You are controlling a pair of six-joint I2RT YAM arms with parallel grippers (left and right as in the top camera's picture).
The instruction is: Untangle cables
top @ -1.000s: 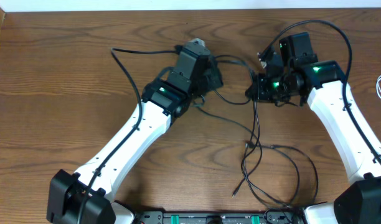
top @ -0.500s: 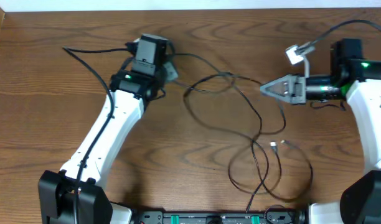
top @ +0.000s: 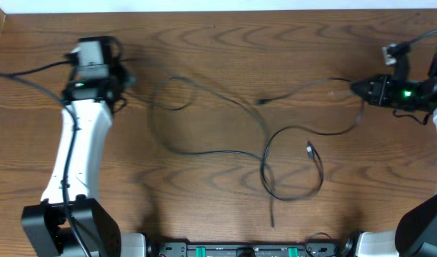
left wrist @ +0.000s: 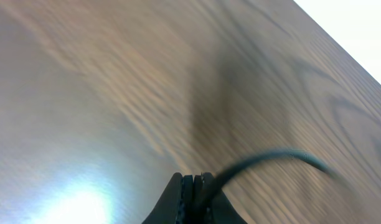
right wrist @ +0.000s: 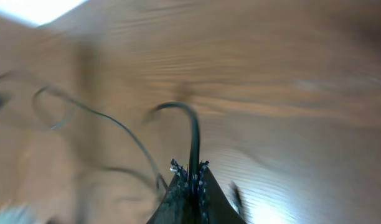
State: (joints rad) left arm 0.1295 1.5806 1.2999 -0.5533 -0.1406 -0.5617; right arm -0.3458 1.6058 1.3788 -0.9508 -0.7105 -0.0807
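Evidently the arms have been drawn well apart within the last second. The left gripper (top: 123,80) had been bunched together with the right gripper (top: 355,88) over a knot near the middle of the table (top: 218,43). It is now found at the far left, and the right one near the far right edge. Both sets of jaws are clenched, each on one of the thin black cables (in either wrist view a strand is seen pinched between closed fingertips). The cables (top: 204,151) have thereby been stretched across the centre of the table into long open curves instead of a tight clump. The tangle is judged to be largely loosened but not cleared. A crossing loop (top: 293,189) is left low in the middle, beside a loose plug (top: 309,150).
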